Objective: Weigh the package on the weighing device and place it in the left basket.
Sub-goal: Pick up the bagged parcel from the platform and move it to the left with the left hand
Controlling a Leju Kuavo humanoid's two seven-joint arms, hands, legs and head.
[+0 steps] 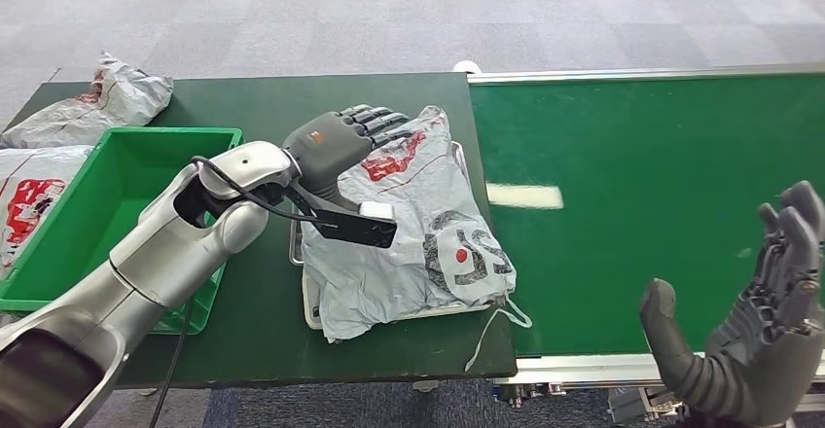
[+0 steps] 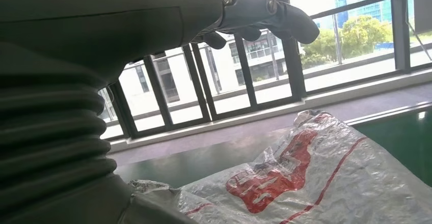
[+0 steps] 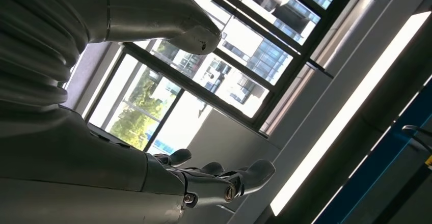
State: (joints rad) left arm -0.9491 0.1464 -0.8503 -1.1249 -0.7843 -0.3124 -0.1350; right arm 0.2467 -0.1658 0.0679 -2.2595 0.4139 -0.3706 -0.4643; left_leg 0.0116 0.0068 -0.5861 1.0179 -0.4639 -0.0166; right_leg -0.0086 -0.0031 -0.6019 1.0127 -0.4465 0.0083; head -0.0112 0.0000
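Lying across the scale (image 1: 309, 316) near the middle of the dark green tabletop (image 1: 253, 331), the package (image 1: 413, 229) is a crumpled grey plastic bag with red and dark printing, and it covers nearly all of the white platform beneath it, whose edge shows only at the near side, at the side toward the basket and at the far right. The left hand (image 1: 336, 141) hovers above the far left part of the package, palm down, its dark fingers (image 1: 375, 117) stretched over the wrinkled plastic by the red print. The fingers have no hold of the bag; in the left wrist view they (image 2: 265, 15) reach forward above the package (image 2: 305, 178), and nothing is seen clasped in them. The left arm crosses the corner of the green basket (image 1: 58, 282), which stands on the left part of the tabletop, just beside the scale. Two more grey bags (image 1: 97, 107) lie at the far left edge, beside and behind the basket. To the right of the tabletop runs a green conveyor belt (image 1: 662, 185) with a metal frame. The right hand (image 1: 754, 336) hangs over the near right part of the belt, palm turned inward, fingers apart and upright, holding nothing; the right wrist view shows the same spread fingers (image 3: 254, 173) against windows.
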